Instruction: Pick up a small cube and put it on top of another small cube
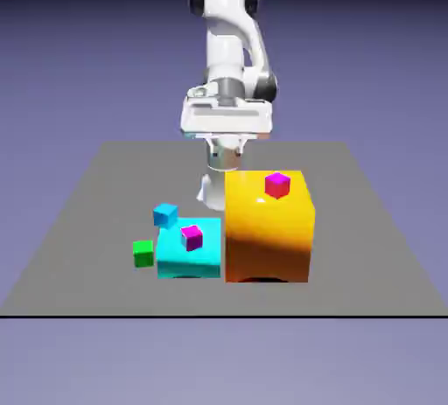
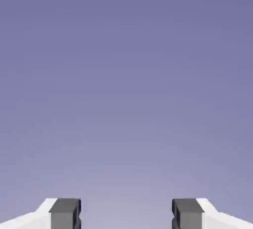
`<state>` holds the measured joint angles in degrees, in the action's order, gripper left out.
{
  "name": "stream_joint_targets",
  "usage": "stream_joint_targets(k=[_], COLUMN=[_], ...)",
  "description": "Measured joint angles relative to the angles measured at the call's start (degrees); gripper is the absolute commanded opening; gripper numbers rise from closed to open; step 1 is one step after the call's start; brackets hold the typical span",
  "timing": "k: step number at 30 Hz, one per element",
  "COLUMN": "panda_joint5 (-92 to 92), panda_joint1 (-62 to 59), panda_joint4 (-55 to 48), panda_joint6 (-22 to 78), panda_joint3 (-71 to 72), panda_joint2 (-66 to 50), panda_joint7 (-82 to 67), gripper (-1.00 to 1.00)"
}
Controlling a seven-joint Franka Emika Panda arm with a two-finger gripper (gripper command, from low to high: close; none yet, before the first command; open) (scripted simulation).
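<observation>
Grey table [image 1: 87,219], seemingly plain blue-violet backdrop [image 1: 70,45]

This is a rendered simulation scene, not a real room. A flat grey tabletop [image 1: 87,211] floats before a plain blue-violet backdrop with no walls, floor or furniture. A white robot arm [image 1: 229,45] stands at the tabletop's far edge. The only goods are flat-coloured blocks: a large orange block [image 1: 267,233], a cyan block [image 1: 197,259] and tiny cubes, all with smooth, untextured faces.
</observation>
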<state>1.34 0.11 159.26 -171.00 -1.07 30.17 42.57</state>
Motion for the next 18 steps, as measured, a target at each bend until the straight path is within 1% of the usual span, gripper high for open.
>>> stream_joint_targets(k=[18], panda_joint5=[19.94], panda_joint1=[-8.72], panda_joint4=[-25.97], panda_joint6=[44.85], panda_joint3=[-15.95], panda_joint2=[-37.08], panda_joint7=[1.64], gripper=[0.0])
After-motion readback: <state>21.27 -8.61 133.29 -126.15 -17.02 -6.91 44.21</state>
